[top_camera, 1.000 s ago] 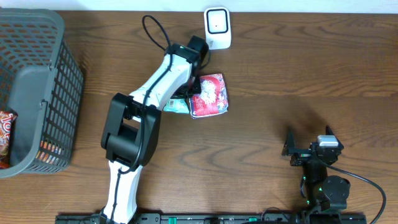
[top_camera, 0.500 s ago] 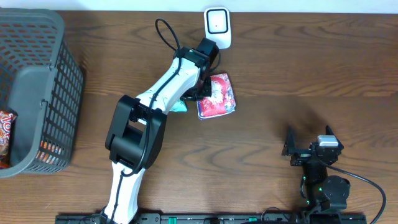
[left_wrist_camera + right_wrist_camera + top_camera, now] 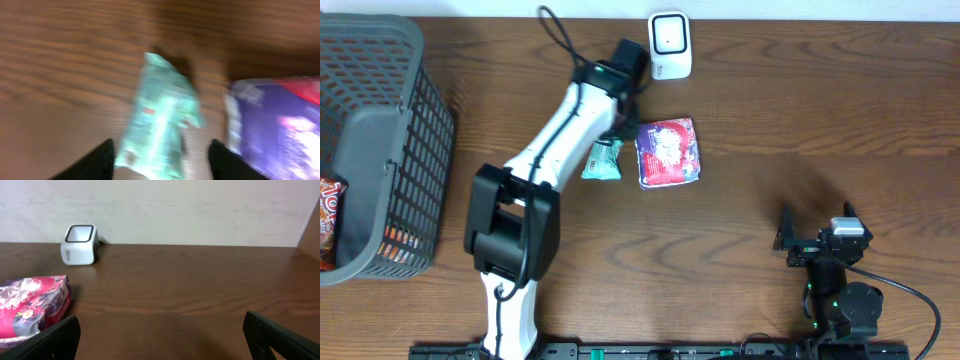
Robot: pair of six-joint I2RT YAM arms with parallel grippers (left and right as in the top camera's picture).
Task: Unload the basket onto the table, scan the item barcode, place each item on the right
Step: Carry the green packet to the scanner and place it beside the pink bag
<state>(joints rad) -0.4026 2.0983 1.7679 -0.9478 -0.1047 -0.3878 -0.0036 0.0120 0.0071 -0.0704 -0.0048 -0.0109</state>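
bench [image 3: 800, 120]: dark wood. The only activity is in the upper centre of the overhead view.
basket [image 3: 420, 150]: far left, same spot as a second ago. A red wrapper shows at its left edge.
left arm [image 3: 560, 130]: runs from bottom left to upper centre. A second ago it lay across the snack pack. It has now swung up and left, with the wrist just left of the scanner.
right arm [image 3: 830, 270]: parked lower right, no change across the frames.
snack pack [image 3: 667, 152]: red and purple, flat on the bench just below the scanner and clear of the arm. It's now fully uncovered and sits a bit further right than a second ago.
scanner [image 3: 670, 42]: white, top centre, window facing up, not moved.
teal packet [image 3: 602, 160]: just left of the snack pack, seemingly not touching it. It was half hidden under the arm and is now mostly in view. In the wrist view it lies on the bench below the gap between the fingers.
left fingers [image 3: 102, 162]: were shut, now parted with nothing held. The wrist view is blurred.
right fingers [image 3: 60, 335]: spread wide, empty.
task read: the snack pack has been let go beside the scanner, not over it. No barcode is visible, so I can't tell whether it scanned. The wrist now looks down on the teal packet, so my guess is that's the next pick.
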